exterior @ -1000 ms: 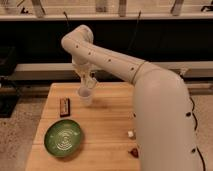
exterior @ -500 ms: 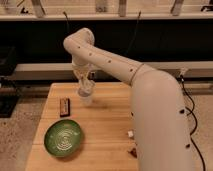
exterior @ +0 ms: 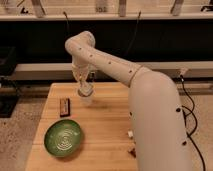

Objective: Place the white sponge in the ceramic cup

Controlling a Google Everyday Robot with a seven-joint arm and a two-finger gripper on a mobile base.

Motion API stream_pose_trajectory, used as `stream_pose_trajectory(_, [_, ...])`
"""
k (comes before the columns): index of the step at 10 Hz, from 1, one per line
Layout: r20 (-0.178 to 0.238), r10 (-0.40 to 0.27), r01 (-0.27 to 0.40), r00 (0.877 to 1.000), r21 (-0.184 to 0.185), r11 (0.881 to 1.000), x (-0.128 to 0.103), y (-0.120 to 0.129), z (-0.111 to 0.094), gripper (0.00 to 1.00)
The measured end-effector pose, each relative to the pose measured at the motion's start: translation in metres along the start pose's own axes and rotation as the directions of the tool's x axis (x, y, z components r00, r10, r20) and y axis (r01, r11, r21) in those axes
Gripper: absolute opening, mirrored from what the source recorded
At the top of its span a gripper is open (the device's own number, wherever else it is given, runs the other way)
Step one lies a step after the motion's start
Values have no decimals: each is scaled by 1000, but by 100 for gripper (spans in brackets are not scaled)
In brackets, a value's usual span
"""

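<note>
Camera view: gripper (exterior: 84, 86) above ceramic cup (exterior: 86, 96) — no legible writing.

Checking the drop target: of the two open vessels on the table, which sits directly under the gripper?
The ceramic cup, pale and small, directly beneath the gripper; the green bowl lies nearer the table's front-left.
</note>
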Motion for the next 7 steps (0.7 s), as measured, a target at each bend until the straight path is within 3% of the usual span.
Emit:
stream_pose_trajectory(6, [21,27,-28,999,58,998,3,4,9,73])
stream_pose_trajectory(7, [25,33,-35,999,70,997,3,5,10,79])
